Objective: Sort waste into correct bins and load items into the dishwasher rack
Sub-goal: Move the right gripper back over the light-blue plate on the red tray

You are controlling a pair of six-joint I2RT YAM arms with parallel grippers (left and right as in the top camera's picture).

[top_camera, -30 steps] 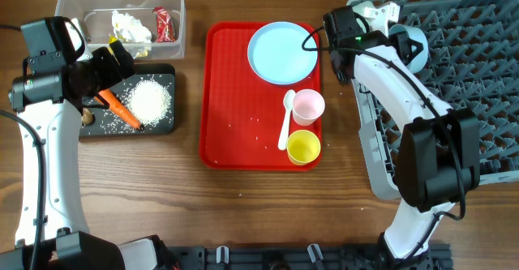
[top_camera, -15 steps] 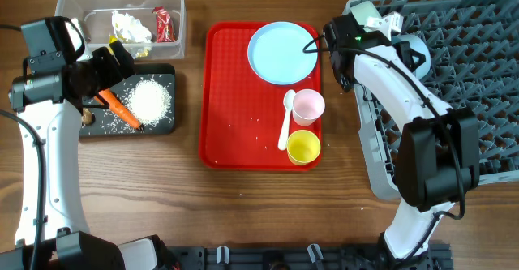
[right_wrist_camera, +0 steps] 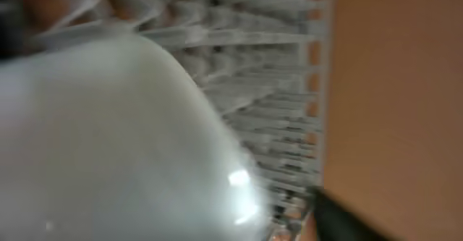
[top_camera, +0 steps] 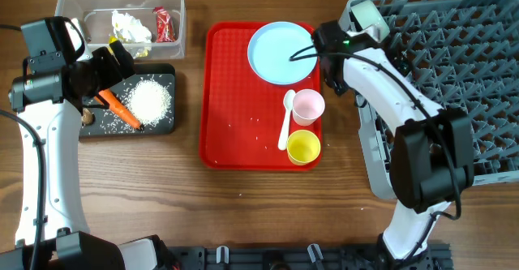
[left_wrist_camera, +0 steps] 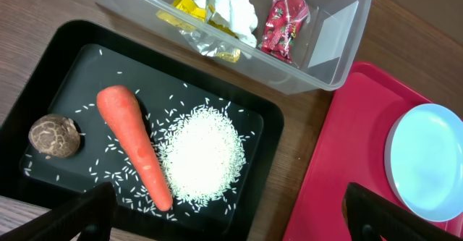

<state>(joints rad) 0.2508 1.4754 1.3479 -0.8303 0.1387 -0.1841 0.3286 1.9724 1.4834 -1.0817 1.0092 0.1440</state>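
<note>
Bowl: pale, rounded, smooth; sits right at the near corner of the rack, filling the right wrist view, all blurred
Bowl handling: my guess is light, rigid and a bit slick, so it could slide off the pegs; take it by the rim with one finger inside and one outside, not on the round belly
Right gripper: up against the bowl at that rack corner; the fingers look spread, but honestly can't tell if they have anything pinched, it's too smeared
Left gripper: spread wide, nothing in it; hangs over the black tray
Rack: grey crate full of upright pegs; apart from that bowl I can't make out other dishes in it
Red tray: blue plate, pink cup, yellow cup, white spoon lying beside the cups
Clear tub: crumpled tissue, yellow wrapper, red wrapper
Black tray: rice pile, carrot touching the pile's edge, brown lump off in the corner
</note>
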